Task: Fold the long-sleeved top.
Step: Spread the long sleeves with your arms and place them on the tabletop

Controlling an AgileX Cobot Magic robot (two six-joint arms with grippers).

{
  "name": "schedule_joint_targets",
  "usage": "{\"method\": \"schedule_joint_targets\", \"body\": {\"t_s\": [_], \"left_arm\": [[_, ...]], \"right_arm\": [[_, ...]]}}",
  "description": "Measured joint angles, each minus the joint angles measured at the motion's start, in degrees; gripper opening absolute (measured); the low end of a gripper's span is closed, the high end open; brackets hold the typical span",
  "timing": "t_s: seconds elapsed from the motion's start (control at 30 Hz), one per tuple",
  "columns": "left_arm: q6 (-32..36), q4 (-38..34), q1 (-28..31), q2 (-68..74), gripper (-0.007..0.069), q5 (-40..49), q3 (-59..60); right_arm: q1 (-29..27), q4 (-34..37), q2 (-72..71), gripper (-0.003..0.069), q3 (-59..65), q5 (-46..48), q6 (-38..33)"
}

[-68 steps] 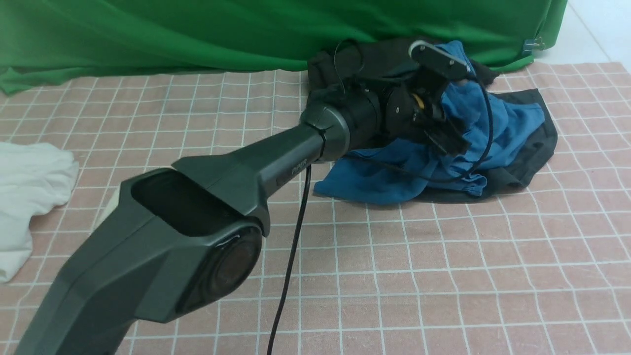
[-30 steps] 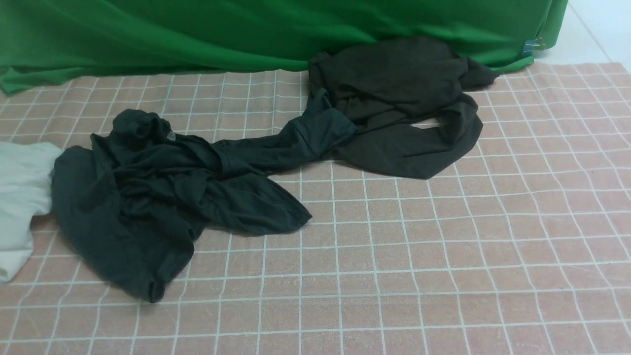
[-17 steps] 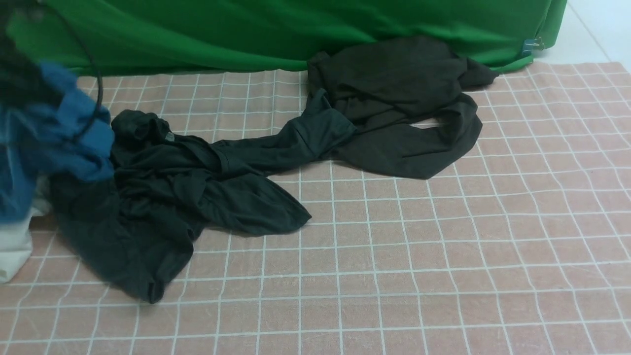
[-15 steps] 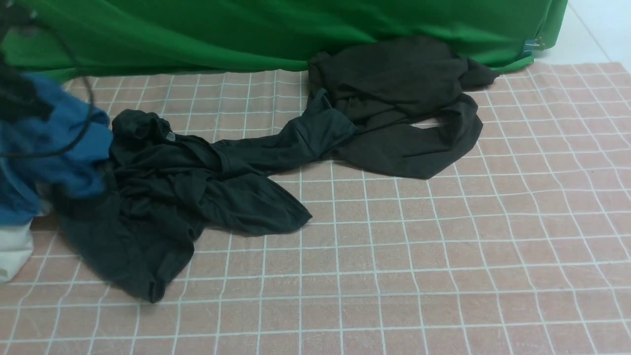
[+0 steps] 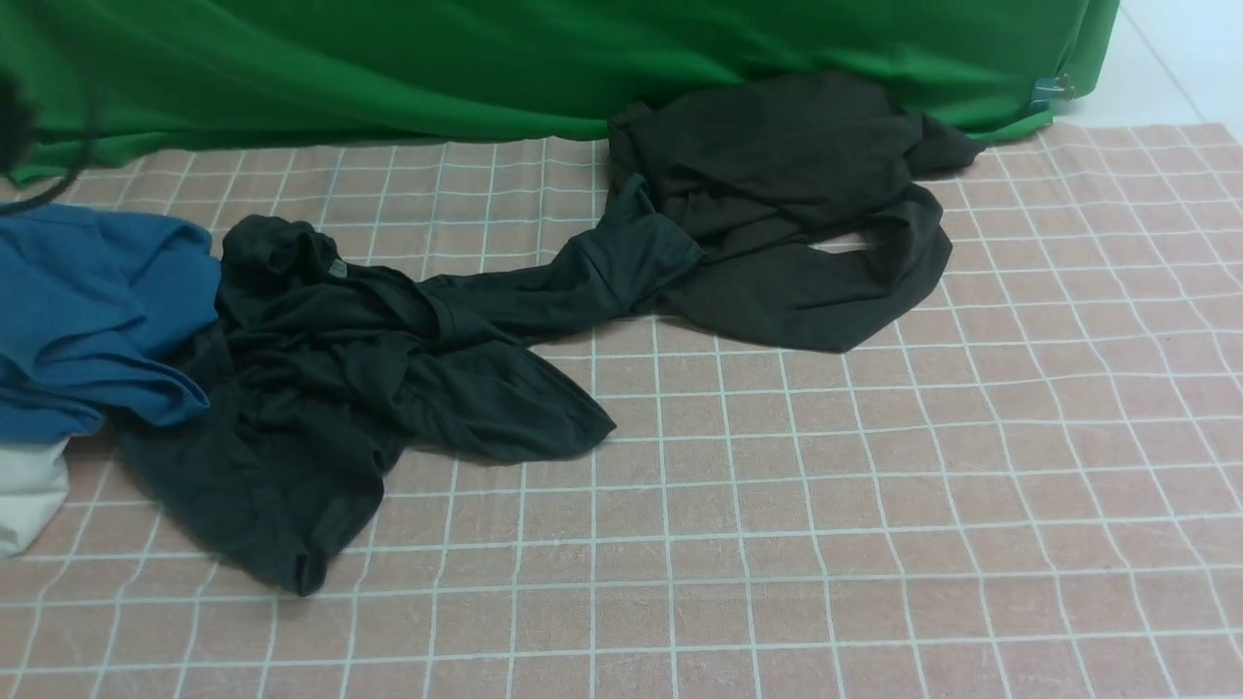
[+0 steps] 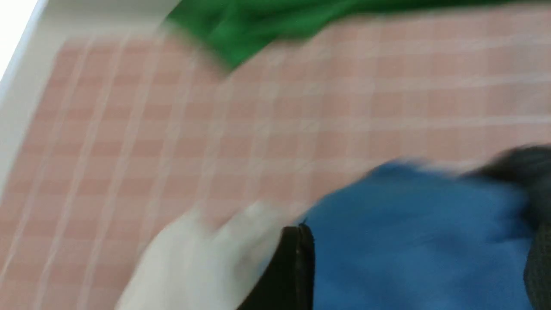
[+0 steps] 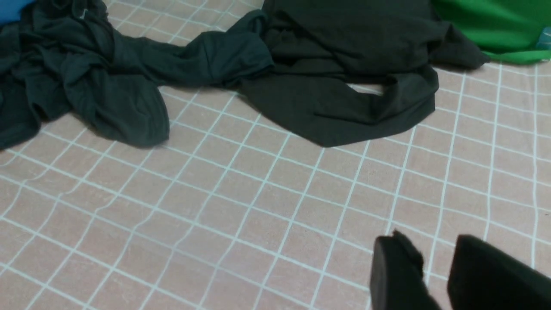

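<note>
Long-sleeved top [image 5: 777, 184]: crumpled at the table's far side against the green backdrop [image 5: 388, 68], now uncovered | blue top [image 5: 87, 311]: just dropped far left | your left gripper [image 6: 417, 275]: wide, empty | right gripper [image 7: 432, 254]: narrowly parted, empty | charcoal garment [image 5: 320, 388]: sleeve touches the top | next, you likely spread it.

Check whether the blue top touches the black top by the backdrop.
No, the blue top lies far left, apart from the long-sleeved top.
</note>
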Motion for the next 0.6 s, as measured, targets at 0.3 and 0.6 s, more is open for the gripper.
{"method": "schedule_joint_targets", "body": {"t_s": [0.3, 0.6], "left_arm": [[19.56, -10.39, -19.39, 5.75, 0.0679, 0.79, 5.53], [10.34, 0.14, -23.11, 22.52, 0.0679, -6.75, 3.18]], "right_arm": [[0.0, 0.01, 0.0, 0.0219, 0.0, -1.39, 0.0], [0.0, 0.98, 0.0, 0.0219, 0.06, -1.61, 0.0]]}}
